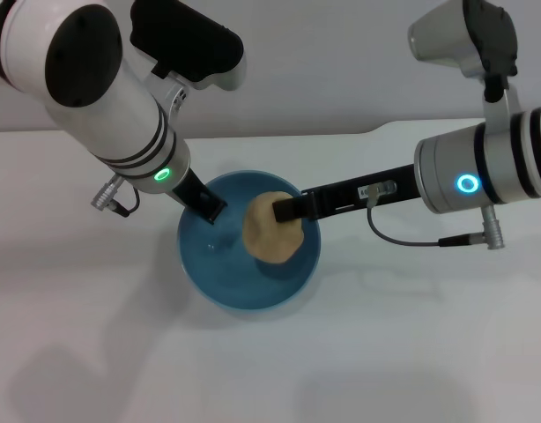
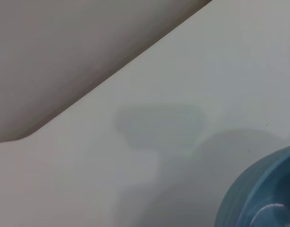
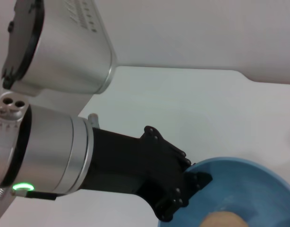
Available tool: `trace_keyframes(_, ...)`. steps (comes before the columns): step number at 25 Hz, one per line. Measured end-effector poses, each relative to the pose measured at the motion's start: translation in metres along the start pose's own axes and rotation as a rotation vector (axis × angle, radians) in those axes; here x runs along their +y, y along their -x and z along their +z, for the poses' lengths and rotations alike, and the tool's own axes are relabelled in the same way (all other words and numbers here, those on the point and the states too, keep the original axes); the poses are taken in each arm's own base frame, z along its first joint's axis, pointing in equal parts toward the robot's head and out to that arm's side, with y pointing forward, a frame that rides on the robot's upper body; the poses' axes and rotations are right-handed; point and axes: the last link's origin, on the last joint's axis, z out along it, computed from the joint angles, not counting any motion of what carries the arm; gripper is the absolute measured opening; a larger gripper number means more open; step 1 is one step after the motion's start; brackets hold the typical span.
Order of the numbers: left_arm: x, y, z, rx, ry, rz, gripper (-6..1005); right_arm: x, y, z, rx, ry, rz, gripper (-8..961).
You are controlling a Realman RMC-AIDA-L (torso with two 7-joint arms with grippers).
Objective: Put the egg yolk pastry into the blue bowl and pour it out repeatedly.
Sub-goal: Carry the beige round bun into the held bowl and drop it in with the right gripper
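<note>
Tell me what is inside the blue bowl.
The egg yolk pastry sits over the blue bowl, gripped by the right gripper; the left gripper holds nothing. The floor beneath the pastry is hidden.

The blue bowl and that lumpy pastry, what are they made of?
The blue bowl looks like glazed ceramic or hard plastic: it is smooth and glossy, with faint shine inside. The pastry looks like soft baked dough, or a squishy copy: pale tan, matte, slightly creased. The right hand is at it over the bowl.
</note>
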Motion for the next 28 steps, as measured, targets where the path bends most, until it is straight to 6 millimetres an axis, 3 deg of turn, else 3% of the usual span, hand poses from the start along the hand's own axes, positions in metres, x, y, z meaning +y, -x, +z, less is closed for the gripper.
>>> trace_keyframes(5,0.001,-0.002,-0.001,0.003,-0.002,0.010,4,-0.003,-0.001,0.003,0.056,-0.017,-0.008,33)
trace_keyframes(12,0.002,-0.002,-0.001,0.008,0.000,0.014,2,-0.014,-0.002,0.007,0.100,-0.016,0.130,28)
trace_keyframes(21,0.001,0.002,0.000,0.002,0.003,0.007,2,-0.011,0.001,0.010,0.105,-0.028,0.093,27)
trace_keyframes(28,0.003,0.002,-0.001,0.001,0.004,0.014,3,-0.009,0.005,0.014,0.108,-0.040,0.043,172)
